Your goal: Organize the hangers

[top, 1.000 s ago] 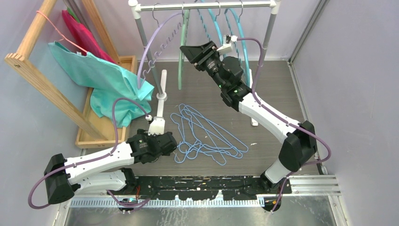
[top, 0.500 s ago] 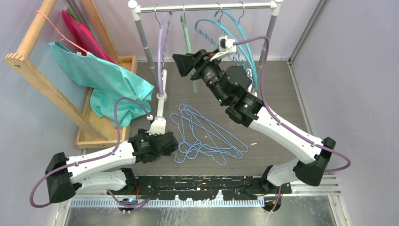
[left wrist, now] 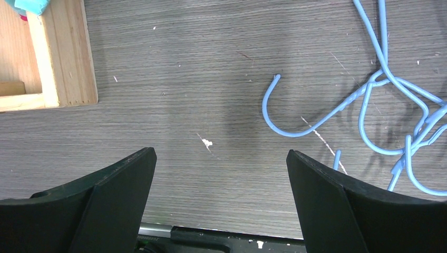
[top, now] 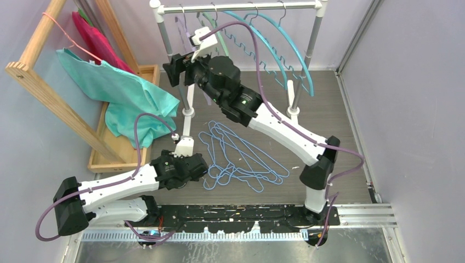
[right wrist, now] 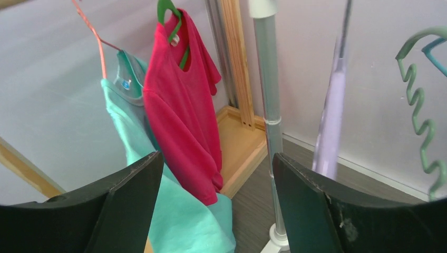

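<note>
right hand (right wrist: 215,161) swung from rail (top: 236,7) middle to its left end, opened wide, empty | purple hanger (right wrist: 330,132) hangs free there | blue wire hangers (top: 241,159) heaped mid-worktop, likely next | left hand (left wrist: 221,154) open, empty beside them

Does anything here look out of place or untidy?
Yes. The light-blue wire hangers lie tangled in a heap on the table, below the rail where the bigger hangers hang. The teal garment also droops crookedly from its pink hanger over the wooden tray.
</note>
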`<state>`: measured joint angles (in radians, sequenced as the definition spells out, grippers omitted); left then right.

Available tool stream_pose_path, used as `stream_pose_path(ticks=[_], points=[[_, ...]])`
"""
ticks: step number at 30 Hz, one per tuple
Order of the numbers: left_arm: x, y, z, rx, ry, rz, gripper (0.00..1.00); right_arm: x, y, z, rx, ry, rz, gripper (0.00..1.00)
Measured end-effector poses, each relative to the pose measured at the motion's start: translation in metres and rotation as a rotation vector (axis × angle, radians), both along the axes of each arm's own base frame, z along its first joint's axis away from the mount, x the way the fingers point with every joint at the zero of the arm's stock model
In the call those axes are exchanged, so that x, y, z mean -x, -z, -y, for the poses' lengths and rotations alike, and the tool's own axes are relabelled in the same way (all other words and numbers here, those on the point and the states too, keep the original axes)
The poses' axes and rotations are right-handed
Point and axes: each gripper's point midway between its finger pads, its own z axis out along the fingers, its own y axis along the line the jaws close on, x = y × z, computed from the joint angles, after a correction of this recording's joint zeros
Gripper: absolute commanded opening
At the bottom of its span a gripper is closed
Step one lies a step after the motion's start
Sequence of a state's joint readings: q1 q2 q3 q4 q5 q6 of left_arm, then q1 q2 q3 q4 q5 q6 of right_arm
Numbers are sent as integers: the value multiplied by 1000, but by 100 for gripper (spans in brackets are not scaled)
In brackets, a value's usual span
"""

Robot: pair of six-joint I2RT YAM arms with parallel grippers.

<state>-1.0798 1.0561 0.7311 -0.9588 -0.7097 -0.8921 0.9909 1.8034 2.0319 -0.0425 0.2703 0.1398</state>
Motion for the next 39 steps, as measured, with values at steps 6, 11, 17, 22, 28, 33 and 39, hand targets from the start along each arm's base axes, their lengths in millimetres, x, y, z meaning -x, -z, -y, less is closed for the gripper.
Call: stream_pose_path(ticks=[6, 11, 17, 22, 28, 33, 39], points=[[0, -3, 0, 12, 3, 9, 98, -13, 24, -28, 76, -33, 33, 82], [0, -8, 0, 33, 9, 22, 98, -23, 28, -41, 77, -24, 98, 84], [-1, -10, 1, 48, 13, 31, 98, -40, 23, -56, 46, 19, 224, 86], [-3, -11, 4, 57, 19, 37, 98, -54, 33, -71, 39, 50, 308, 97], [-4, -9, 8, 63, 38, 37, 98, -74, 41, -81, 53, 92, 380, 100], [-3, -4, 9, 64, 44, 30, 98, -93, 30, -64, 7, 102, 406, 100], [0, 9, 9, 45, 49, 1, 98, -145, 32, -8, -26, 181, 399, 99]])
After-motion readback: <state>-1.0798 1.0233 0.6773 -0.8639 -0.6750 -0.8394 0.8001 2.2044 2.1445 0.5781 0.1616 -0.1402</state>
